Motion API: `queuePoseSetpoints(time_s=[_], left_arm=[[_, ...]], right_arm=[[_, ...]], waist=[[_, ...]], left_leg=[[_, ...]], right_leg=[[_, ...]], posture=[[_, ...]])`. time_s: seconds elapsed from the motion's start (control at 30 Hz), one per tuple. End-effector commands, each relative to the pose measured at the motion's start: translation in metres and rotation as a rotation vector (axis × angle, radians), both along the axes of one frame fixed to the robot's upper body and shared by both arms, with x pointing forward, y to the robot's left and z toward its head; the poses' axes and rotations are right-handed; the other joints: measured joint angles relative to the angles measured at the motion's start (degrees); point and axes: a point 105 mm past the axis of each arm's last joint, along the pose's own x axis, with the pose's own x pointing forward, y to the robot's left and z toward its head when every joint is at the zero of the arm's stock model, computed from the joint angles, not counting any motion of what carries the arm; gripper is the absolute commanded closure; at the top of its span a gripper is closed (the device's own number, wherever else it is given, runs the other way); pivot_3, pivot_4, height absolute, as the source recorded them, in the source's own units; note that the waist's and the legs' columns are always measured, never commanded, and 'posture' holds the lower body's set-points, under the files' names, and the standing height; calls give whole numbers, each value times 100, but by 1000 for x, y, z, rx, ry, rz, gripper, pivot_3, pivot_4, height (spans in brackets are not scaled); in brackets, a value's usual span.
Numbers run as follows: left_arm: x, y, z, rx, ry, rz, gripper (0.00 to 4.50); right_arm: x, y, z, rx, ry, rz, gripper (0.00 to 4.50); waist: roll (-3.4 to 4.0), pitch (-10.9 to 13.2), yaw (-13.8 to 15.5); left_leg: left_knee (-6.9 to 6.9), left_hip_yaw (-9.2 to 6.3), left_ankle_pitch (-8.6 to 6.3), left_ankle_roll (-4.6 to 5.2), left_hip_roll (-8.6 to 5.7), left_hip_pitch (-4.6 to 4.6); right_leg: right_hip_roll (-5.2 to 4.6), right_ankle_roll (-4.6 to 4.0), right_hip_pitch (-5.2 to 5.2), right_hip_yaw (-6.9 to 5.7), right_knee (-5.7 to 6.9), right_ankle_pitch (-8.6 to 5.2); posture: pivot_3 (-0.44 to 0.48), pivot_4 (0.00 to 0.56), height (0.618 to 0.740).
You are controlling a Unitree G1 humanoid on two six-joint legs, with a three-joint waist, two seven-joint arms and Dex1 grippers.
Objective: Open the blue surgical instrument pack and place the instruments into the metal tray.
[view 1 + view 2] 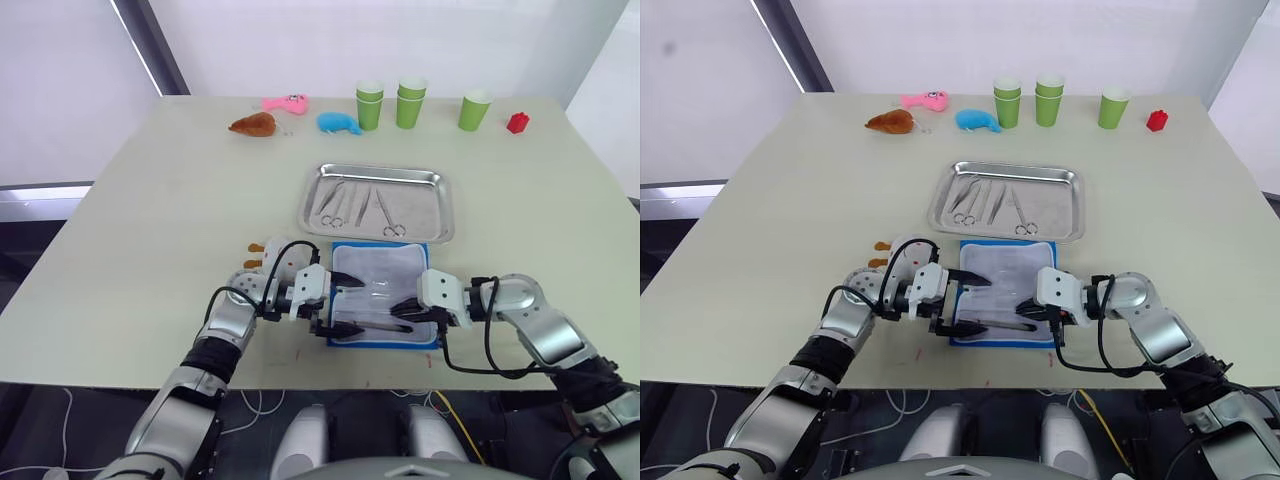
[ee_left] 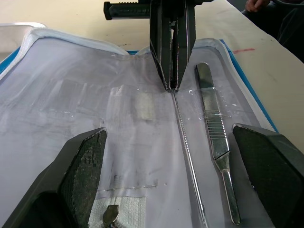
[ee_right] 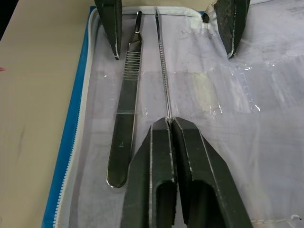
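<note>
One big pale tabletop (image 1: 150,220) carries everything. Metal tray (image 1: 440,215) sits mid-tabletop, beyond the pack, holding several instruments in the tray (image 1: 355,205): ring-handled scissors and forceps lying loose on its floor. Blue surgical instrument pack (image 1: 345,252) lies open flat just near of the tray, close to the tabletop's near edge, pale grey lining and clear plastic pockets up, blue edge and white zip showing around it. Left pincer (image 1: 340,307) hovers over the pack's left side, fingers spread wide, one finger (image 2: 80,175) each side of the probe and scalpel in the left wrist view. Right pincer (image 1: 408,308) reaches in from the pack's right side, fingers (image 3: 164,175) closed tight on the end of a thin steel probe (image 3: 163,66) that lies along the lining. Flat scalpel handle (image 3: 124,109) with a ribbed grip lies just beside the probe, nearer the pack's blue edge, not touched by either pincer. Far edge of tabletop: three lots of green cups (image 1: 409,103), a small red block (image 1: 518,123), a blue whale toy (image 1: 337,123), a pink toy (image 1: 286,103), a brown drumstick toy (image 1: 253,125). Small orange bits (image 1: 254,257) lie left of the pack, by the left arm.
</note>
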Motion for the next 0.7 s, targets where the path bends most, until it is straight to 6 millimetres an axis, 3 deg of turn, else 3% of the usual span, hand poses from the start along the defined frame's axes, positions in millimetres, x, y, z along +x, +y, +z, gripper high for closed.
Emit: queuePoseSetpoints(time_s=[0.03,0.33,0.43,0.7], left_arm=[[-15,19,-43,158,129,38,0],[-16,18,-43,160,132,37,0],[-15,16,-43,154,134,36,0],[-16,15,-45,152,139,35,0]], right_arm=[[-6,-13,-19,-78,66,-30,4435],[-6,-12,-1,-69,28,-25,4435],[-5,-8,20,-35,-5,-20,4435],[-5,-11,41,-66,-64,-12,4435]], waist=[[0,0,4],[-1,5,10],[3,10,12],[11,17,16]], left_leg=[[-3,0,0,0,0,0],[-21,-4,0,0,-5,-4],[-22,-13,0,0,-5,-10],[-23,-32,1,0,-5,-21]], right_leg=[[-1,0,0,0,-1,0],[-10,3,-4,-7,-9,-1],[-10,3,-7,-17,-9,-2],[-10,3,-10,-36,-10,-2]], posture=[[0,150,739],[0,150,739],[0,150,739],[0,150,739]])
